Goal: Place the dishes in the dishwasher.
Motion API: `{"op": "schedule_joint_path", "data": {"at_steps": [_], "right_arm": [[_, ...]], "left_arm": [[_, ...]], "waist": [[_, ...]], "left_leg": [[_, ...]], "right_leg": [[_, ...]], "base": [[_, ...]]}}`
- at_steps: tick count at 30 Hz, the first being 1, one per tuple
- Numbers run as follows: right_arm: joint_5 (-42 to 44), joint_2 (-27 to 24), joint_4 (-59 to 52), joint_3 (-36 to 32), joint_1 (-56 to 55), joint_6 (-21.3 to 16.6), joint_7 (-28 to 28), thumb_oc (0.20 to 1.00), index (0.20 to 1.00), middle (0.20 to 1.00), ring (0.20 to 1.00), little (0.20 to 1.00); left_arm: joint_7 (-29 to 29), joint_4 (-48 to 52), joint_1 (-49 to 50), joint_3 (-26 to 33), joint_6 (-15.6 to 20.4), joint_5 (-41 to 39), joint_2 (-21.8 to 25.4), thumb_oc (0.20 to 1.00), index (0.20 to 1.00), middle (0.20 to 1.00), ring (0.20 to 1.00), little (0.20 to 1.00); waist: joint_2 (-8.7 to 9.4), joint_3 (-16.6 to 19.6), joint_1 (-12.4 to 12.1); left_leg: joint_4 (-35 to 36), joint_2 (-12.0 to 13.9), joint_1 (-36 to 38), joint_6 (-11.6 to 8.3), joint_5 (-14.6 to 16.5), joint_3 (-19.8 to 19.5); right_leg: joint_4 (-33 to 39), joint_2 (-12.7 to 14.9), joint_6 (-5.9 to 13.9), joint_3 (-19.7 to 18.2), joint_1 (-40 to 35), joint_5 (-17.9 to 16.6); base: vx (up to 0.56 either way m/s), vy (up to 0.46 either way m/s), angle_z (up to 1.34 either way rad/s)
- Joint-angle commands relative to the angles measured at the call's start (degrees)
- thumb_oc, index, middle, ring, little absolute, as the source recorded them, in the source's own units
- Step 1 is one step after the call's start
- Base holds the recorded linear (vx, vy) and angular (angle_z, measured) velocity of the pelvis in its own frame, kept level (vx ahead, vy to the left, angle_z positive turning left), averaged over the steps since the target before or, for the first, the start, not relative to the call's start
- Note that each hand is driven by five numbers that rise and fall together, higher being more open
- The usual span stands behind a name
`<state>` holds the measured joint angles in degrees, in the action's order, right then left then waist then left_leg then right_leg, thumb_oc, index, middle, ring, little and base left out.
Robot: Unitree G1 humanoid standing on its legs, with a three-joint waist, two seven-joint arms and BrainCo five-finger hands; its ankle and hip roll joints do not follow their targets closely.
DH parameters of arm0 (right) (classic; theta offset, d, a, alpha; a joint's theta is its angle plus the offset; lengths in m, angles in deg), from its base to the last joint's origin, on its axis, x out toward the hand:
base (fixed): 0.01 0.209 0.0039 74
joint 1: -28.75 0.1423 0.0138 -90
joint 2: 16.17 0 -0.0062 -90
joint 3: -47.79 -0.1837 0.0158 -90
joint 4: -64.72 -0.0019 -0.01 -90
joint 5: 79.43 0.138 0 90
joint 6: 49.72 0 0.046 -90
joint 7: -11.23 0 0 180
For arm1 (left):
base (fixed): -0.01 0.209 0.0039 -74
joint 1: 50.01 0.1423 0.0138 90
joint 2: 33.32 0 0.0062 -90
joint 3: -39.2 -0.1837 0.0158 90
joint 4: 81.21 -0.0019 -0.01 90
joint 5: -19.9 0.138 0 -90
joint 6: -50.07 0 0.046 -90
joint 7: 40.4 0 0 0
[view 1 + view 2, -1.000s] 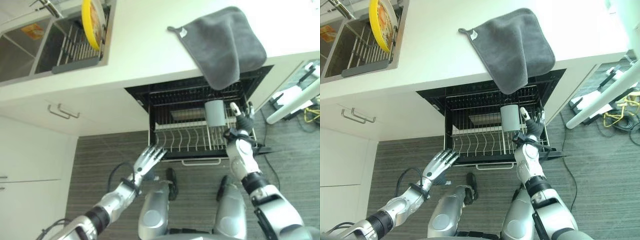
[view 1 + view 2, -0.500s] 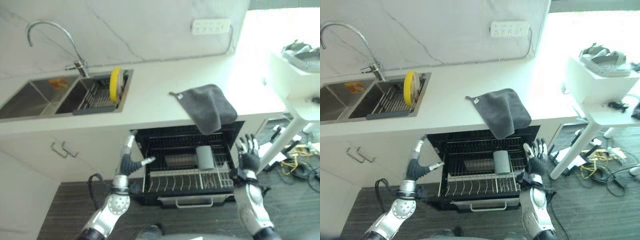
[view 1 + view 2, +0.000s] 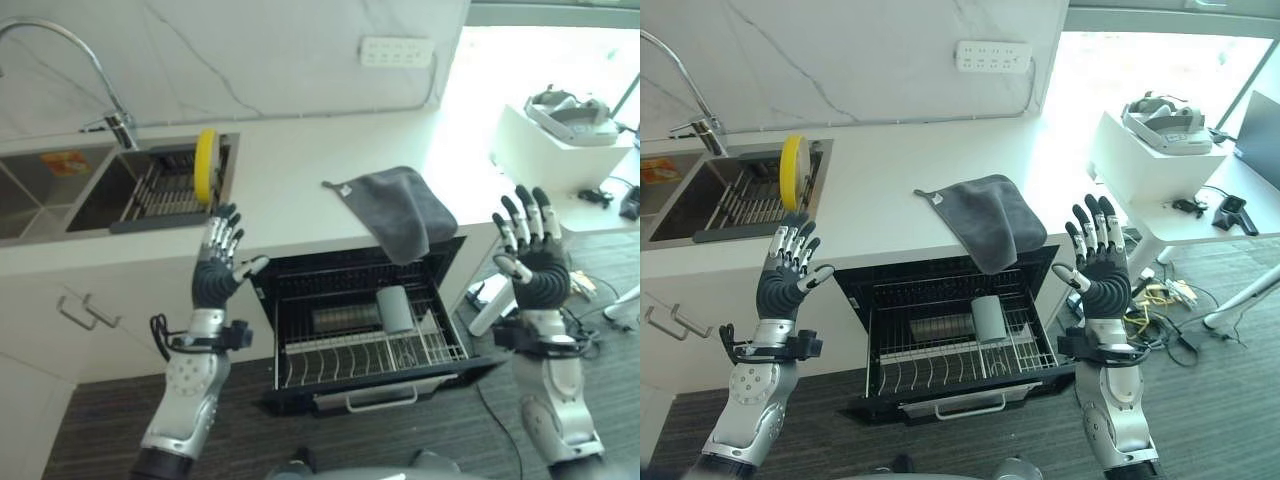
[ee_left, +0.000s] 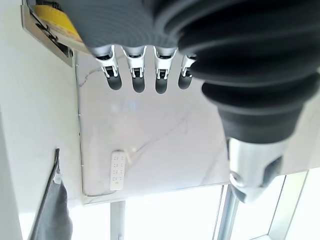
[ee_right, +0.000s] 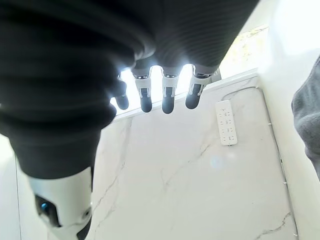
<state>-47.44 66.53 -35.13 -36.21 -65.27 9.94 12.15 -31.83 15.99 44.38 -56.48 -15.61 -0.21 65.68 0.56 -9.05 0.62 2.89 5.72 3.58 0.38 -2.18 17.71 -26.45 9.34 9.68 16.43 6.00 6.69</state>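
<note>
A yellow plate (image 3: pixel 206 164) stands on edge in the wire rack inside the sink (image 3: pixel 60 205), at the counter's left. Below the counter the dishwasher (image 3: pixel 300 282) is open, its lower rack (image 3: pixel 440 345) pulled out with a grey cup (image 3: pixel 393 308) standing in it. My left hand (image 3: pixel 217 272) is raised in front of the counter edge, just below the sink, fingers straight and spread, holding nothing. My right hand (image 3: pixel 534 257) is raised right of the dishwasher, also open and empty.
A grey cloth (image 3: pixel 400 206) lies on the white counter (image 3: pixel 290 190) and hangs over its edge above the dishwasher. A white side table (image 3: pixel 560 150) with a headset stands at the right, cables on the floor beneath. Cabinet handles (image 3: pixel 78 312) sit lower left.
The camera has tilted up, showing the wall and counter. Both hands have risen from beside the dishwasher rack to counter height, fingers spread.
</note>
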Motion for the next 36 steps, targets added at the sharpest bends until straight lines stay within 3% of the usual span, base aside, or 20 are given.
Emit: {"op": "schedule_joint_path", "data": {"at_steps": [1,3,5,7,9,10,12,14,15,17,19,20,23,26,27,28,29,31,34,36], "right_arm": [[1.1,-1.4,-2.0,-2.9,4.2,0.0,-4.2,1.0,1.0,1.0,1.0,1.0],[3.0,-2.5,-1.4,-3.2,3.8,1.4,-7.1,1.0,1.0,1.0,1.0,1.0],[5.5,-2.9,-0.8,-3.3,4.1,2.5,-8.3,1.0,1.0,1.0,1.0,1.0],[7.3,-2.3,-0.1,-3.6,5.1,2.5,-8.7,1.0,1.0,1.0,1.0,1.0],[4.7,-1.0,-0.8,-3.1,6.4,1.5,-7.8,1.0,1.0,1.0,1.0,1.0],[3.7,-1.0,-1.1,-2.8,6.6,1.1,-7.3,1.0,1.0,1.0,1.0,1.0],[1.9,-1.4,-2.1,-3.0,6.6,0.8,-5.5,1.0,1.0,1.0,1.0,1.0],[2.1,-1.8,-3.1,-4.7,5.6,0.8,-3.5,1.0,1.0,1.0,1.0,1.0],[2.6,-0.9,-3.1,-6.4,4.4,-0.2,-2.6,1.0,1.0,1.0,1.0,1.0],[2.8,0.6,-2.9,-8.0,3.7,-2.1,-2.0,1.0,1.0,1.0,1.0,1.0],[4.0,2.0,-3.4,-9.3,3.1,-2.5,-3.0,1.0,1.0,1.0,1.0,1.0],[4.8,2.6,-3.8,-10.0,2.9,-1.9,-4.0,1.0,1.0,1.0,1.0,1.0],[8.8,3.1,-4.4,-11.3,2.4,-0.1,-6.7,1.0,1.0,1.0,1.0,1.0],[8.5,3.4,-3.3,-10.4,3.3,-1.3,-7.7,1.0,1.0,1.0,1.0,1.0],[8.7,3.6,-2.8,-10.0,3.6,-2.0,-7.8,1.0,1.0,1.0,1.0,1.0],[9.1,3.6,-2.2,-9.7,3.9,-2.6,-7.9,1.0,1.0,1.0,1.0,1.0],[9.4,3.4,-1.9,-9.7,4.0,-2.7,-7.8,1.0,1.0,1.0,1.0,1.0],[9.6,3.2,-1.8,-9.4,4.2,-2.5,-7.9,1.0,1.0,1.0,1.0,1.0],[8.2,2.7,-2.3,-9.3,4.4,-2.8,-6.6,1.0,1.0,1.0,1.0,1.0],[8.7,2.2,-1.4,-8.7,5.6,-3.3,-6.4,1.0,1.0,1.0,1.0,1.0]], "left_arm": [[-1.5,3.3,-2.3,3.4,1.0,-0.9,-0.2,1.0,1.0,1.0,1.0,1.0],[0.7,2.7,-1.8,3.5,0.6,-1.7,-0.7,1.0,1.0,1.0,1.0,1.0],[-1.3,1.9,-0.9,3.5,0.3,-2.3,-2.1,1.0,1.0,1.0,1.0,1.0],[-1.6,2.0,0.0,4.0,1.2,-1.6,-2.6,1.0,1.0,1.0,1.0,1.0],[0.9,3.1,0.0,4.9,1.3,-2.8,-3.5,1.0,1.0,1.0,1.0,1.0],[2.6,2.8,-0.4,5.2,1.3,-2.3,-3.7,1.0,1.0,1.0,1.0,1.0],[3.2,1.5,-1.5,6.0,1.2,-2.5,-4.0,1.0,1.0,1.0,1.0,1.0],[1.7,0.4,-3.0,6.0,1.1,-1.9,-3.7,1.0,1.0,1.0,1.0,1.0],[1.0,0.1,-3.3,5.6,1.2,0.0,-3.1,1.0,1.0,1.0,1.0,1.0],[1.5,0.3,-3.5,5.5,1.1,2.3,-2.6,1.0,1.0,1.0,1.0,1.0],[3.4,1.3,-3.1,6.6,0.6,4.8,-1.7,1.0,1.0,1.0,1.0,1.0],[4.2,1.7,-2.4,7.8,0.2,5.3,-1.0,1.0,1.0,1.0,1.0,1.0],[3.5,2.2,-0.4,12.1,0.0,4.3,0.9,1.0,1.0,1.0,1.0,1.0],[2.4,2.7,1.5,13.8,1.3,2.4,0.1,1.0,1.0,1.0,1.0,1.0],[2.1,3.0,2.0,13.8,1.1,2.3,-0.4,1.0,1.0,1.0,1.0,1.0],[1.8,2.9,2.3,13.6,1.0,2.4,-0.7,1.0,1.0,1.0,1.0,1.0],[1.2,2.5,2.2,13.4,1.3,2.1,-0.9,1.0,1.0,1.0,1.0,1.0],[0.6,2.3,2.4,13.1,1.6,1.5,-1.2,1.0,1.0,1.0,1.0,1.0],[-0.5,1.7,2.8,11.6,3.1,2.5,-1.8,1.0,1.0,1.0,1.0,1.0],[-0.3,1.3,2.8,10.8,3.6,2.5,-1.7,1.0,1.0,1.0,1.0,1.0]], "waist": [[-0.43,-2.2,-1.7],[-0.21,-2.5,-1.4],[0.2,-3.7,-2.1],[-0.17,-3.8,-2.4],[-1.51,-3.7,-2.4],[-1.91,-3.5,-2.2],[-2.31,-3.3,-1.2],[-2.89,-3.0,0.4],[-2.75,-3.1,1.0],[-2.54,-3.0,0.9],[-2.33,-3.1,0.4],[-2.5,-3.1,-0.1],[-3.27,-2.7,-1.9],[-2.11,-2.5,-3.2],[-1.61,-2.3,-3.5],[-1.4,-2.3,-3.6],[-1.4,-2.6,-3.4],[-1.35,-2.2,-3.2],[-0.9,-2.8,-2.7],[-0.73,-4.0,-3.3]], "left_leg": [[-6.5,-6.3,1.9,2.43,7.6,-2.9],[-14.7,-6.1,-0.1,1.6,10.4,-1.7],[-23.2,-3.9,-5.1,-1.38,7.0,-4.3],[-19.9,-2.1,-4.0,-1.94,6.4,-5.6],[-12.2,3.7,-3.2,-4.78,-1.0,-10.4],[-10.5,5.5,-3.1,-5.18,-2.4,-11.9],[-8.9,7.2,-1.8,-5.42,-1.8,-12.4],[-7.1,6.6,0.2,-5.12,1.0,-8.7],[-5.0,4.1,1.6,-4.45,1.9,-8.5],[-3.0,0.5,1.7,-3.07,2.6,-10.1],[-0.7,-2.1,2.4,-1.61,3.1,-9.2],[0.2,-2.8,2.8,-1.12,3.2,-7.2],[1.7,-3.8,3.2,1.01,3.5,-2.7],[1.9,-6.6,2.4,2.5,3.9,-0.2],[1.9,-7.7,2.8,2.54,5.1,-1.1],[1.7,-7.9,2.3,2.13,4.7,-1.6],[0.9,-7.9,1.7,2.3,3.7,-1.2],[0.1,-8.1,2.4,1.85,5.0,-2.1],[-12.3,-7.5,0.4,0.08,9.4,-0.3],[-18.0,-6.1,-3.4,-2.08,6.9,-3.2]], "right_leg": [[12.3,-3.9,-3.72,2.2,-8.4,-2.0],[14.2,-3.8,-6.5,2.7,-10.0,0.9],[16.1,-3.5,-7.76,1.8,-11.6,0.7],[15.3,-2.9,-7.4,1.2,-11.4,0.9],[13.1,-2.0,-6.93,-1.5,-11.1,2.8],[12.5,-1.4,-6.76,-2.5,-10.7,3.1],[10.2,0.7,-6.1,-3.5,-9.7,3.9],[8.2,4.4,-4.24,-2.5,-8.7,3.2],[9.2,7.3,-2.16,-2.6,-8.9,0.0],[11.6,9.7,-0.64,-3.6,-8.2,-7.1],[12.2,10.5,0.59,-2.8,-6.6,-11.2],[11.1,10.2,0.76,-0.6,-5.9,-11.7],[2.4,4.3,-0.54,5.3,-4.1,-6.3],[-0.7,-1.4,-0.13,9.4,-3.3,-5.0],[0.2,-1.9,0.78,8.7,-3.6,-4.2],[4.9,-3.9,-1.79,8.2,-5.8,-1.0],[7.1,-5.1,-3.05,8.3,-6.2,-2.2],[9.6,-5.6,-3.3,7.1,-7.4,-0.7],[15.7,-5.9,-6.72,6.9,-10.4,1.9],[17.4,-5.5,-7.7,5.2,-11.0,-0.2]], "base": [[0.1,-0.251,-0.06],[0.08,-0.114,0.05],[0.06,0.02,0.33],[0.06,0.295,0.07],[0.11,0.629,-0.13],[0.11,0.608,-0.24],[0.07,0.594,-0.37],[0.06,0.707,-0.32],[0.07,0.63,0.03],[0.03,0.49,0.43],[-0.03,0.398,0.29],[-0.07,0.442,-0.21],[-0.11,0.342,-0.82],[-0.08,0.176,-0.58],[0.03,-0.047,-0.69],[-0.02,-0.129,-0.51],[-0.07,-0.169,-0.19],[0.04,-0.086,0.16],[-0.03,-0.066,0.16],[-0.06,0.098,-0.26]]}}
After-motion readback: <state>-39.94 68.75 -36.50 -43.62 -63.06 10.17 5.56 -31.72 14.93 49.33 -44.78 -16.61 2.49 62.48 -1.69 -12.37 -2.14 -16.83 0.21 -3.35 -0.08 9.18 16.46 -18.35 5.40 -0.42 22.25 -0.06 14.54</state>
